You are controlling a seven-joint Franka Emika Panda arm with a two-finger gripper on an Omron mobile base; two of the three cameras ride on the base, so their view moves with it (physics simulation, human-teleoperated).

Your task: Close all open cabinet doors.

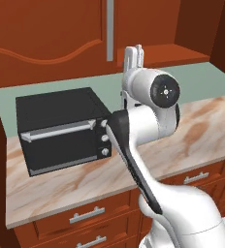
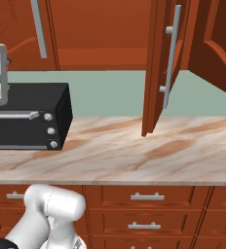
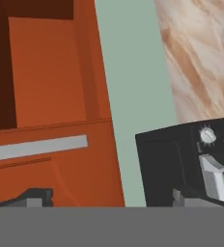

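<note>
Low drawer fronts [image 1: 85,215] sit closest in the left base view, under the marble table [image 1: 201,128]. On the table, toward nine o'clock, stands a black oven [image 1: 61,128]. At twelve o'clock a closed cabinet door [image 1: 46,34] shows its grey bar handle [image 1: 110,29], and the gripper [image 1: 135,51] points up just below that handle, beside the open cabinet's shelf [image 1: 163,53].

From the right base view, an open cabinet door [image 2: 159,68] juts out edge-on over the table at one o'clock, its long handle [image 2: 169,58] facing outward. A second open door [image 2: 215,41] swings out at two o'clock. The closed door's handle [image 2: 38,29] hangs at eleven o'clock.

Through the hand view, two dark fingertips [image 3: 34,197] rise at six o'clock, set well apart with nothing between them, so the gripper is released. Beyond them lie the wooden door face, its grey handle [image 3: 36,147] at nine o'clock, and the oven at four o'clock.

I judge that no door has been pushed yet; the arm is only approaching. Next it must travel toward three o'clock, get behind the nearer open door's outer face, and sweep it shut.
</note>
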